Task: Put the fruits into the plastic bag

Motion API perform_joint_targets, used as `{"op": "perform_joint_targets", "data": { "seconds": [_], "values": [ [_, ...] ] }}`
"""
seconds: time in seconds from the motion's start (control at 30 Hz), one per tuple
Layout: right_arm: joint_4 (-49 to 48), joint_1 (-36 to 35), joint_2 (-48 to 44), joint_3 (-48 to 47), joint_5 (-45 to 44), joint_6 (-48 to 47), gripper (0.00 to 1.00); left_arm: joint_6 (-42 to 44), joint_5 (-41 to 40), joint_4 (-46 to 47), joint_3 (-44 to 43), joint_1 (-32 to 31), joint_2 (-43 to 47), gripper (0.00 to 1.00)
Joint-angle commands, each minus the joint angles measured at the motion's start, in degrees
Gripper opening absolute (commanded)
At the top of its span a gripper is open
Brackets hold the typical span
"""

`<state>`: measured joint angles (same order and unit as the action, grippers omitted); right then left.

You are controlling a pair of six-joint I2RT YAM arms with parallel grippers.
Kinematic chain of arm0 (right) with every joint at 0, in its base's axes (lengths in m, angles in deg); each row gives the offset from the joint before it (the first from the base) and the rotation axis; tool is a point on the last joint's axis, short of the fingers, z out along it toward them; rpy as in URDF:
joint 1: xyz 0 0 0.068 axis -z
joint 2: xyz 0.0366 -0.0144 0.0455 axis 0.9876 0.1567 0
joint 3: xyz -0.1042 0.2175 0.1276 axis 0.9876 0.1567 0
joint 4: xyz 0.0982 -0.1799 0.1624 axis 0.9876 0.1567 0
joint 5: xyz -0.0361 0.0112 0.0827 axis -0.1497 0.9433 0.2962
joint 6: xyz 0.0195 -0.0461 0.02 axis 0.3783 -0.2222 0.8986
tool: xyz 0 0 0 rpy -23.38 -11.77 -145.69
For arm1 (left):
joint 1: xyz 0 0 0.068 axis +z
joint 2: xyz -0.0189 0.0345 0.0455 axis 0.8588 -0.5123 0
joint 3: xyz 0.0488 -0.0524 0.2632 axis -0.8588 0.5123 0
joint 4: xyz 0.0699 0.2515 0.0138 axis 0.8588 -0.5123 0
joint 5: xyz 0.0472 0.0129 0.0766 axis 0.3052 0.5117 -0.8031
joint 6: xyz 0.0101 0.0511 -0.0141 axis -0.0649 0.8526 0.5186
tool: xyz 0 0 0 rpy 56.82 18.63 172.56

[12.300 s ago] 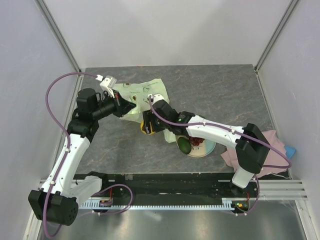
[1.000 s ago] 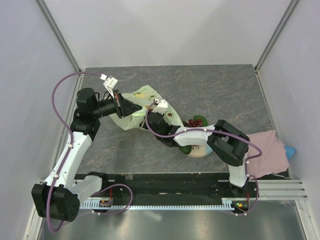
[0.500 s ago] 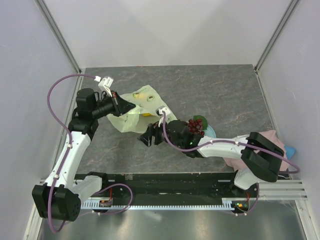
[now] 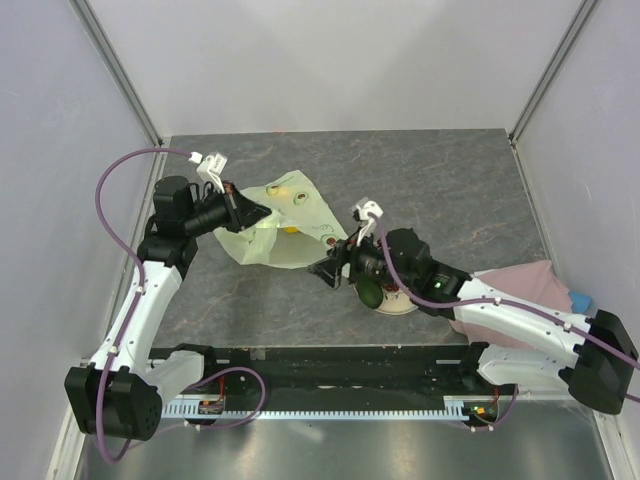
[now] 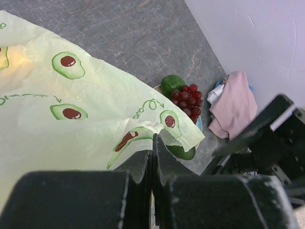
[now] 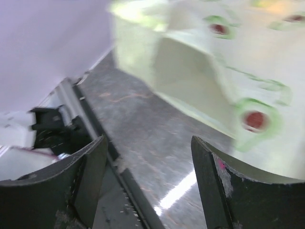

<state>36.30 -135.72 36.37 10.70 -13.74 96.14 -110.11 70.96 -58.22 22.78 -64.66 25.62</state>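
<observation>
My left gripper (image 4: 247, 213) is shut on an edge of the pale green plastic bag (image 4: 290, 235) and holds it lifted; in the left wrist view its fingertips (image 5: 153, 143) pinch the bag (image 5: 71, 95), which is printed with avocado marks. A yellowish fruit (image 4: 288, 229) shows through the bag. On the plate (image 5: 199, 123) lie an avocado (image 5: 171, 83), a dark red grape bunch (image 5: 188, 100) and a second avocado (image 5: 183, 152), partly under the bag's edge. My right gripper (image 4: 325, 272) is open and empty, raised over the table between bag and plate; the right wrist view (image 6: 150, 162) shows the bag (image 6: 214, 62) ahead.
The plate (image 4: 408, 305) lies under my right arm, with one avocado (image 4: 370, 292) showing. A pink cloth (image 4: 520, 285) lies at the right, with a blue item under it; it also shows in the left wrist view (image 5: 233, 102). Grey walls enclose the table.
My right arm has drawn back from the bag toward the plate, its gripper open and empty. The pear it held earlier is gone from the jaws. The left gripper still holds the bag.
</observation>
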Motion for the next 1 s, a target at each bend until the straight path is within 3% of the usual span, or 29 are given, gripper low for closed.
{"op": "perform_joint_targets", "data": {
  "seconds": [0.0,0.23,0.97],
  "values": [
    [11.7,4.9,-3.8,3.9,-5.7,2.6,0.78,1.2,-0.2,0.5,-1.7,0.4,0.1,0.01],
    [33.9,6.3,-4.5,0.6,-20.0,4.6,0.75,1.1,0.1,0.5,-1.7,0.4,-0.1,0.02],
    [37.2,-1.9,3.4,0.7,-30.8,9.7,0.75,0.8,0.7,0.7,-1.6,0.4,-0.5,0.02]
  ]
}}
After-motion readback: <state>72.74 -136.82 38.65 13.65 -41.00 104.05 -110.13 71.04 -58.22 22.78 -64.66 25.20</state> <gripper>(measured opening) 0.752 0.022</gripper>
